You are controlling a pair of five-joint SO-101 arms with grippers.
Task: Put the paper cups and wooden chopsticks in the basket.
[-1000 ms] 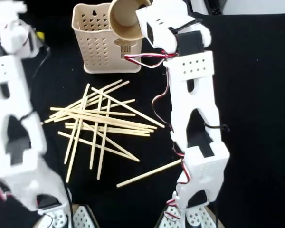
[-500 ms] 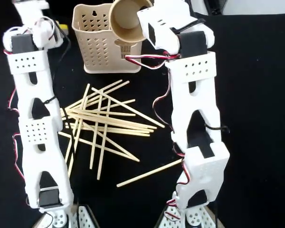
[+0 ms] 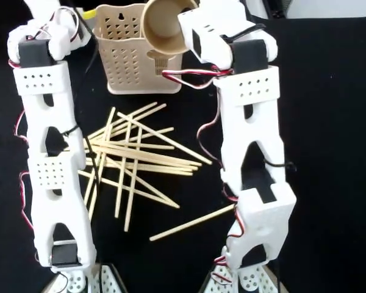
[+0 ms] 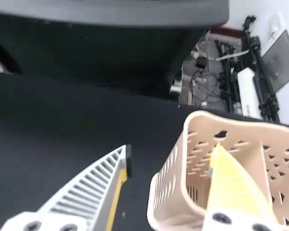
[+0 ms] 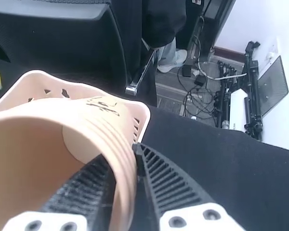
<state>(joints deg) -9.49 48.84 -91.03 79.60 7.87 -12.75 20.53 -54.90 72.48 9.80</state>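
Note:
A beige perforated basket (image 3: 125, 58) stands at the back of the black table. My right gripper (image 3: 184, 29) is shut on the wall of a brown paper cup (image 3: 161, 24), which lies tilted on its side above the basket's right rim. In the right wrist view the cup (image 5: 53, 163) sits between the black fingers (image 5: 159, 178), with the basket rim (image 5: 111, 103) behind it. My left gripper (image 4: 171, 148) is open at the basket's (image 4: 241, 144) left corner, one finger over its inside and nothing held. Several wooden chopsticks (image 3: 131, 159) lie crossed in front of the basket, and one chopstick (image 3: 192, 223) lies apart.
Both arm bases (image 3: 165, 278) stand at the table's front edge, with red and black cables (image 3: 201, 131) hanging along the right arm. Black cloth (image 3: 329, 152) stretches to the right of the right arm. Beyond the table's far edge are floor, stands and wiring (image 5: 221, 77).
The left arm has swung in from the left edge and stretched up toward the basket's left side. The right arm and its cup have stayed almost still.

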